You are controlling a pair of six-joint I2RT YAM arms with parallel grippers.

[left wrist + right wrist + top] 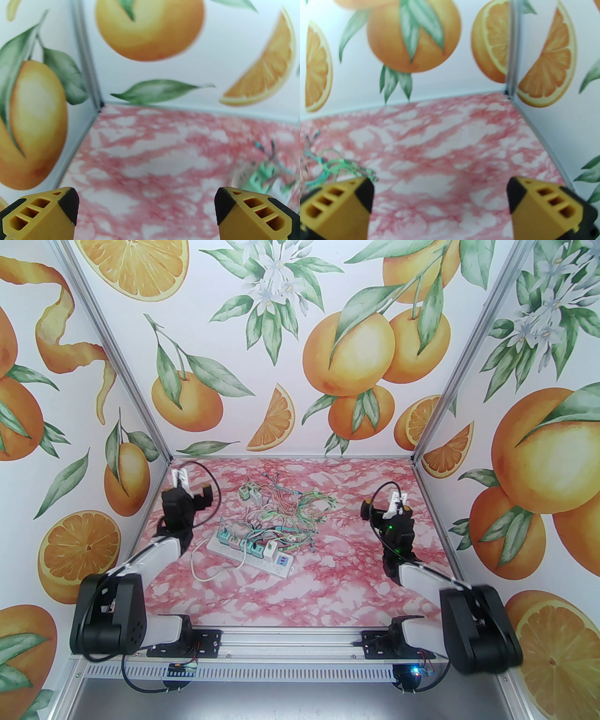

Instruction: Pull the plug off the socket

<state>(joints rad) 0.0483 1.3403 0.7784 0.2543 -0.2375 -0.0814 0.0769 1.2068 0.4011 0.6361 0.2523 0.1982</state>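
White power strip [253, 555] lies left of centre on the pink marbled surface [337, 587], long axis running from far-left to near-right. Row of plugs [247, 544] seated in it, mostly green, one white plug [271, 549] towards the near-right end. Their thin leads feed a cable tangle [290, 509] just beyond the strip. Two loose adapters [251, 493] sit farther back.

Left gripper [179, 478] is raised near the far-left corner, jaws wide, nothing held; the strip is to its right and nearer the bases. Right gripper [398, 500] is also wide and empty, with the strip well apart to its left. Left arm looks nearer, so likely the one to reach.

No brand or writing legible on strip or plugs.
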